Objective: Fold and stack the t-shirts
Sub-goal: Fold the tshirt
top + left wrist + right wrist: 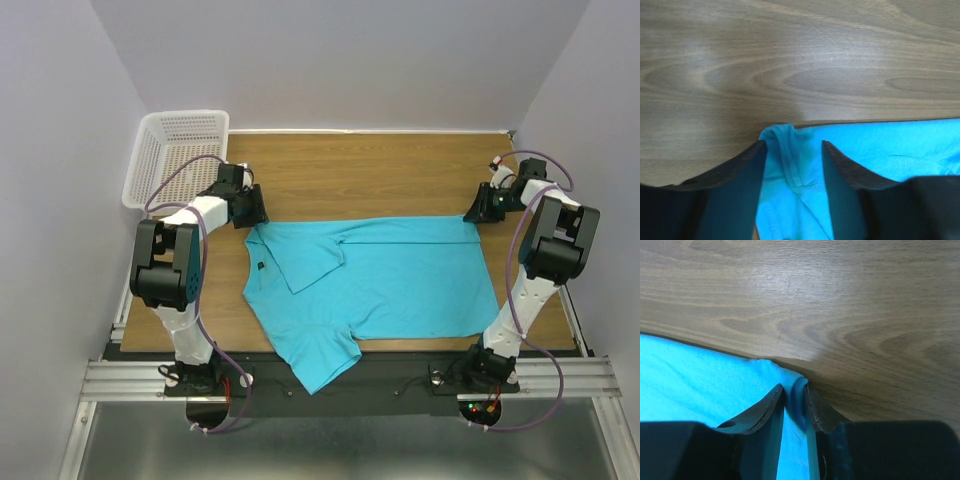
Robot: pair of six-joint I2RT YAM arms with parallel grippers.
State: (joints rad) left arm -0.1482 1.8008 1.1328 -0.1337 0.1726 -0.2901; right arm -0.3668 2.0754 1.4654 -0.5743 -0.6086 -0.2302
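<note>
T-shirt (400,280), just one: right hand (795,387) closing on corner, grip unclear for left hand (793,144)

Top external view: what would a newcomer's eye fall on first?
A turquoise t-shirt lies spread across the wooden table, one sleeve reaching past the near edge. The left jaws straddle its far left corner; the right jaws are closing on its far right corner. A white mesh basket sits far left.
</note>
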